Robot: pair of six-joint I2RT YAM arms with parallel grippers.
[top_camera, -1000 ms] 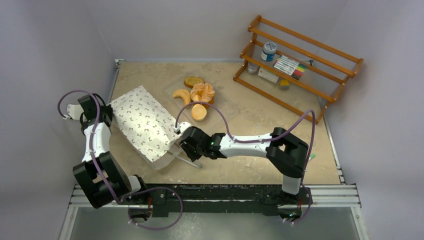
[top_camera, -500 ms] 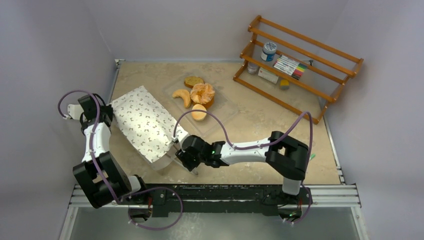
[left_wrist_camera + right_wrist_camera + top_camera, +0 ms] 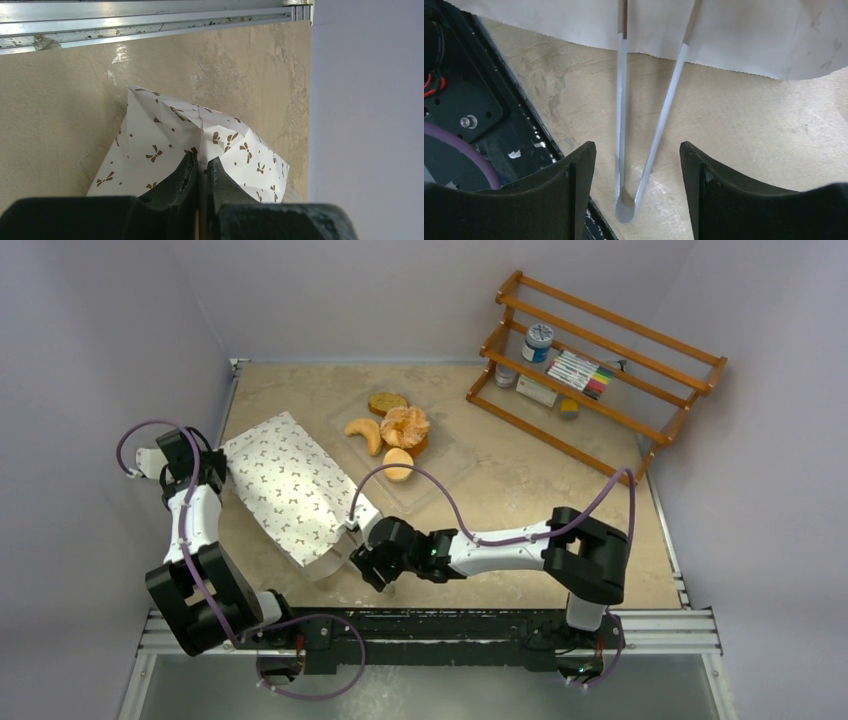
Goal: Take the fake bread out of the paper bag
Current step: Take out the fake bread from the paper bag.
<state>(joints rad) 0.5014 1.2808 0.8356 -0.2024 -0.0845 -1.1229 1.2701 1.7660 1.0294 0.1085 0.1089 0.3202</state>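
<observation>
while my left gripper (image 3: 201,162) pinches the paper bag (image 3: 285,490), my right gripper (image 3: 636,147) is spread astride the tongs (image 3: 620,100) at its mouth, fake bread (image 3: 404,426) on the tray (image 3: 442,466); next, probably, close on the tongs

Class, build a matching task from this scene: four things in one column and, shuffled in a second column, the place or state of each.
Column A
1 left gripper
2 right gripper
3 tongs
4 fake bread

Column B
a lying on the table, arms reaching the paper bag mouth
b open, fingers either side of the tongs
c clustered outside the bag
d shut on the bag's edge

Pairs: 1-d, 2-b, 3-a, 4-c
</observation>
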